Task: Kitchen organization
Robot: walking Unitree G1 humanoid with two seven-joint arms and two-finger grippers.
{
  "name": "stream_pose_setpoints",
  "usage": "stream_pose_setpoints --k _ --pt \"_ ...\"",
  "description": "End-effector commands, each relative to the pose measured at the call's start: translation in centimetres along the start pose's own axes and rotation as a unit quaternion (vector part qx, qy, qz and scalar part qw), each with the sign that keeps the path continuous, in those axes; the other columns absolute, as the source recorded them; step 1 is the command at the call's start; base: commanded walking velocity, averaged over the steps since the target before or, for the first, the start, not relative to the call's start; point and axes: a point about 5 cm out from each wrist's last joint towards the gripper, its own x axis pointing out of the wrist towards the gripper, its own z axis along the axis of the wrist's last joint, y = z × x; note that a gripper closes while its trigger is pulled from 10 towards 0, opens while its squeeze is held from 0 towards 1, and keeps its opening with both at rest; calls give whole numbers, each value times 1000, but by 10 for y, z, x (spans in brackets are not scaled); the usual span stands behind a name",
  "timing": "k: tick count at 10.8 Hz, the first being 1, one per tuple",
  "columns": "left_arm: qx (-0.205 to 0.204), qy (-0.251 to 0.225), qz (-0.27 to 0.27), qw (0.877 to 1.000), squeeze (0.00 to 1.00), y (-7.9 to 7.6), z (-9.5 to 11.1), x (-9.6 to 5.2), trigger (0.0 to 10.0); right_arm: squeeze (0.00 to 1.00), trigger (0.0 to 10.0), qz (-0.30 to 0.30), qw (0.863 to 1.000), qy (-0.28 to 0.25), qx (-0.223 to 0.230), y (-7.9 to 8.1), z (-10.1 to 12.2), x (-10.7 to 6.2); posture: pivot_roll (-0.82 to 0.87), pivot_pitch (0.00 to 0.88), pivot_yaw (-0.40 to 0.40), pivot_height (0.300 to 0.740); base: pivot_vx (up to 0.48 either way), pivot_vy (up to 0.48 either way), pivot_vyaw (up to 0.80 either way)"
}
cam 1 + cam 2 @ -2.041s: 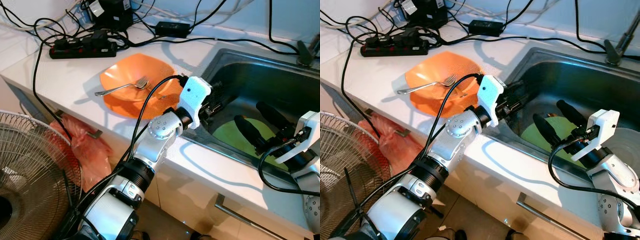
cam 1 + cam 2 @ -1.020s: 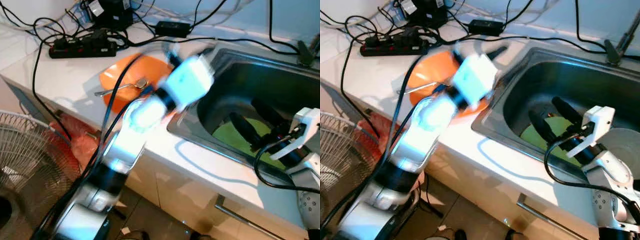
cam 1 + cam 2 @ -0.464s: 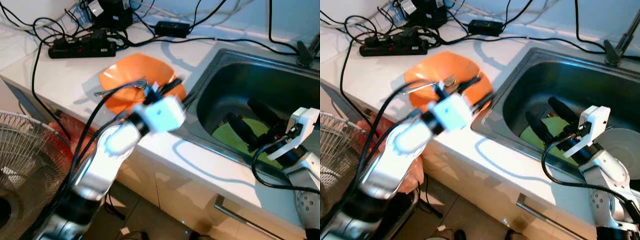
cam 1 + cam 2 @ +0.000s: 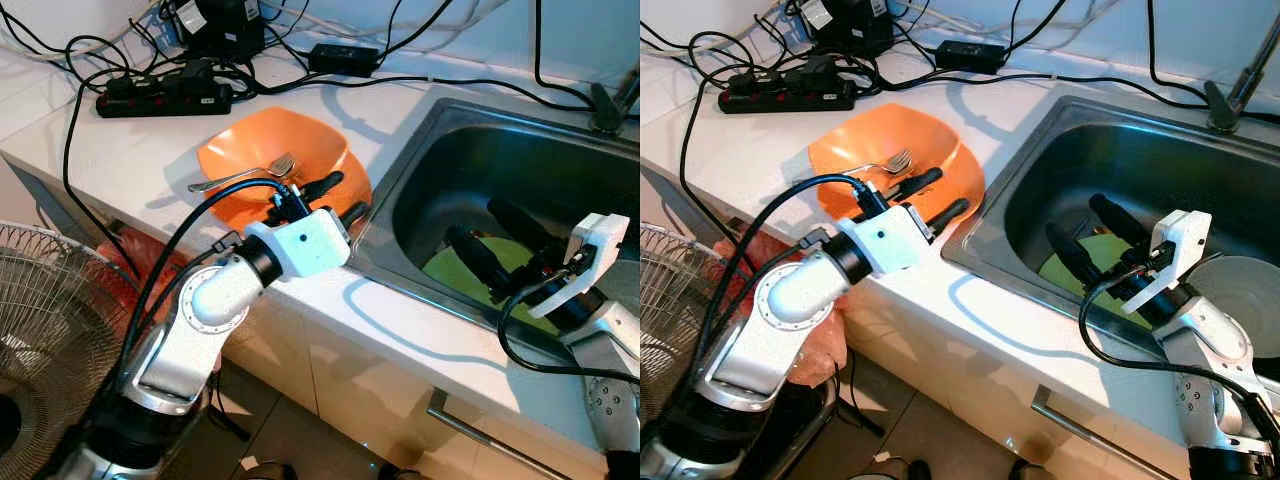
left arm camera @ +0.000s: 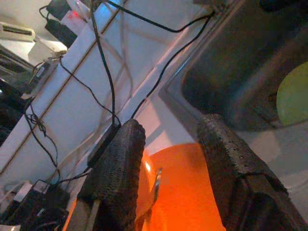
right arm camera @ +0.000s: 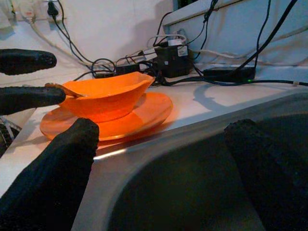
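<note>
Left gripper (image 4: 338, 196) — fingers spread, empty — over orange bowl (image 4: 265, 150)

No lettering, brand, number or sign can be read anywhere in these views. The black power strip (image 4: 165, 97) and the adapters (image 4: 343, 57) on the desk (image 4: 130, 150) carry no legible print (a pale label on one plug is too small to make out).

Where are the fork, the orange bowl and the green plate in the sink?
fork (image 4: 240, 176): left eye view, middle of its handle.
orange bowl (image 4: 315, 150): left eye view, bare inner wall.
green plate (image 4: 452, 270): left eye view, exposed near-left surface.
</note>
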Motion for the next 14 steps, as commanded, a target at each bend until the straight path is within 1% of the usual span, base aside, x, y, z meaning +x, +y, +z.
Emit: stream_pose_setpoints --k 1,2,4,8,11,12,13,14 --pt "13 3 -3 1000 0 2 3 -5 10000 0 10000 8 1000 7 13 3 -8 1 50 116 81 740 0 0 0" --pt "19 14 -6 1000 0 1 0 -10 10000 0 10000 9 1000 7 13 2 -7 1 58 124 77 740 0 0 0" --pt "35 28 -7 999 0 1 -5 -10 10000 0 10000 10 1000 8 15 3 -9 2 59 126 75 740 0 0 0" --pt "60 49 2 997 0 4 -11 -4 10000 0 10000 10 1000 8 13 2 -7 4 52 130 70 740 0 0 0" --pt "70 52 11 996 0 4 -13 2 10000 0 10000 11 1000 7 13 3 -8 5 48 127 68 740 0 0 0" --pt "74 51 10 996 0 4 -13 4 9843 0 10000 11 1000 7 13 3 -8 4 46 127 68 740 0 0 0" --pt "72 50 10 996 0 3 -13 5 0 0 10000 10 1000 7 13 2 -8 4 43 128 68 740 0 0 0" --pt "72 49 8 996 0 3 -13 6 0 0 10000 10 1000 7 12 2 -7 3 43 128 68 740 0 0 0"
